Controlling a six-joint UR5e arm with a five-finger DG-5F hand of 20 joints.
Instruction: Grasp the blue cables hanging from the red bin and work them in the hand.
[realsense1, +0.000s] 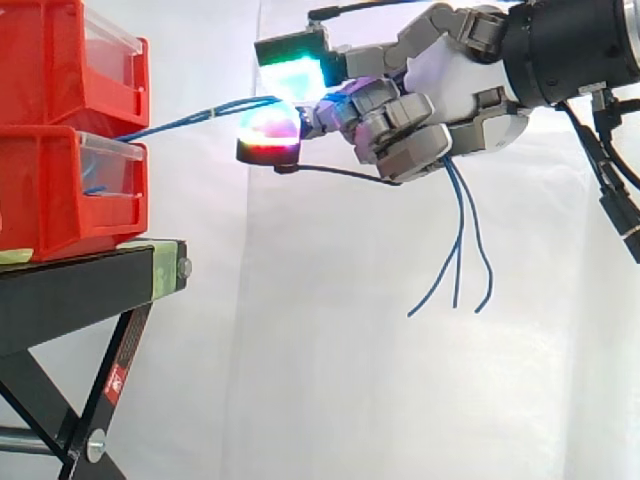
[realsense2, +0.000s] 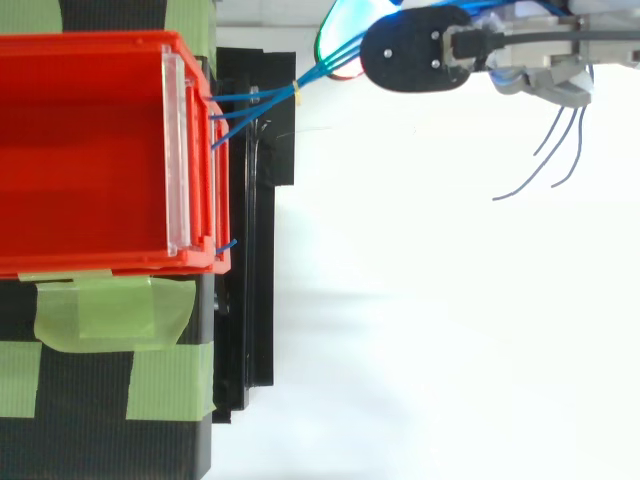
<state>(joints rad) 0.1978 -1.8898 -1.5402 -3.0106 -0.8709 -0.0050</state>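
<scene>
Two red bins (realsense1: 70, 140) are stacked on a black stand at the left; from above the upper red bin (realsense2: 90, 150) is seen. Thin blue cables (realsense1: 190, 118) run out from between the bins, rising to the right into my hand (realsense1: 430, 100). The hand hovers level to the right of the bins, its fingers curled round the cables. Loose cable ends (realsense1: 460, 260) dangle below the palm. In the top view the blue cables (realsense2: 265, 96) leave the bin's front and converge toward the hand (realsense2: 545, 70) at the upper right.
The black stand (realsense1: 90, 280) has green tape (realsense2: 110, 310) on its top and edge. A white curtain is behind everything. Open space lies below and right of the hand.
</scene>
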